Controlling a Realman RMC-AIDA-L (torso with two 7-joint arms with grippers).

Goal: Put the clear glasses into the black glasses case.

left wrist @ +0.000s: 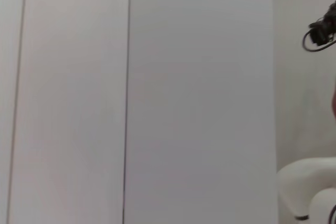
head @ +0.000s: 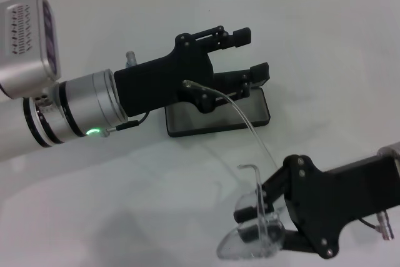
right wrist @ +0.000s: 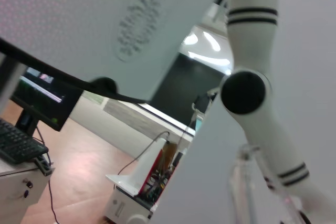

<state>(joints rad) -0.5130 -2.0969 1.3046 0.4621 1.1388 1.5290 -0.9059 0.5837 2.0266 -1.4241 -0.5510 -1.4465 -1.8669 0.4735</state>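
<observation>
The black glasses case (head: 219,117) lies on the white table at centre, its grey inside facing up. My left gripper (head: 253,53) reaches in from the left above the case's far side and is open, its lower finger (head: 256,72) right at the case's far edge. The clear glasses (head: 250,242) hang near the front right, with my right gripper (head: 253,226) shut on the lens part. One thin clear arm (head: 240,114) curves up over the case toward the left gripper's body. The other arm (head: 250,168) sticks up short of the case.
The white table (head: 325,60) spreads around the case. A tiled wall edge runs along the back. The left wrist view shows mostly pale panels; the right wrist view shows a white robot arm (right wrist: 252,93), a desk and a monitor in the room.
</observation>
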